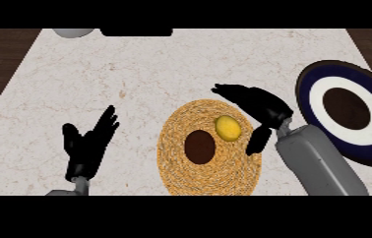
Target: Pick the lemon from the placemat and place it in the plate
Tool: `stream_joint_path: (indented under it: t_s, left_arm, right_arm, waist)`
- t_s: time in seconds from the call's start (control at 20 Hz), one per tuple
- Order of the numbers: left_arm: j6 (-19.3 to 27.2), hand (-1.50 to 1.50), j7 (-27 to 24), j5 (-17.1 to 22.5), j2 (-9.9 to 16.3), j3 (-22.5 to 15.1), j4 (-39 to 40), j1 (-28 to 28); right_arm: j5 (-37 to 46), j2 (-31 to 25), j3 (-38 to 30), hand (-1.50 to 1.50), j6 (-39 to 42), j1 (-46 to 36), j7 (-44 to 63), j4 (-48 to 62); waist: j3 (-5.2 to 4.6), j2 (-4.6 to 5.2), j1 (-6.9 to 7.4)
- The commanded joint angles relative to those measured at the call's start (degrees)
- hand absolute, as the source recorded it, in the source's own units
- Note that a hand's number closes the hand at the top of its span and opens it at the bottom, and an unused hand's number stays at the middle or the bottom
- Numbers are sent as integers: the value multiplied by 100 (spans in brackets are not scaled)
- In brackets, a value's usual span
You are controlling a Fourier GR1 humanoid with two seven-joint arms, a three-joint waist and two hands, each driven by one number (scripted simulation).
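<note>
A yellow lemon lies on the round woven placemat, just right of the mat's dark brown centre. My right hand hovers at the mat's upper right edge with fingers spread open around the lemon's far side and thumb down to the lemon's right, apart from it. The plate, dark blue rim with a white ring and brown centre, sits at the right edge of the counter. My left hand rests open at the lower left, fingers up.
A grey round object and a black flat object sit at the counter's far edge. Dark wood borders the marble counter at both upper corners.
</note>
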Motion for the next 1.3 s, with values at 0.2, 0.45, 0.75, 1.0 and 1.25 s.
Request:
stream_joint_path:
  t_s: [0.2, 0.45, 0.75, 1.0, 1.25]
  left_arm:
    - [17, 0, -81, -238, -291, -21, 3, 237]
    - [-103, 0, 169, -211, -241, 229, 229, -239]
    - [-111, 0, 122, -177, -375, 321, 497, -400]
    - [-98, 0, 292, -424, -345, 201, -97, 63]
    - [-545, 0, 70, -152, -107, 493, 145, 13]
  right_arm:
    - [715, 551, -62, -150, -167, -40, -32, 547]
    - [1018, 449, -196, -150, -311, -201, -818, 1329]
    - [1612, 562, 274, 150, -536, -244, -1077, 1414]
    - [1905, 567, 23, 150, -646, -97, -1294, 1264]
    - [1959, 832, -252, 150, -1548, -217, -1554, 1546]
  waist:
    - [-19, 16, 5]
    - [-19, 21, -1]
    - [-19, 23, -12]
    - [-19, 14, -6]
    - [-18, 19, 1]
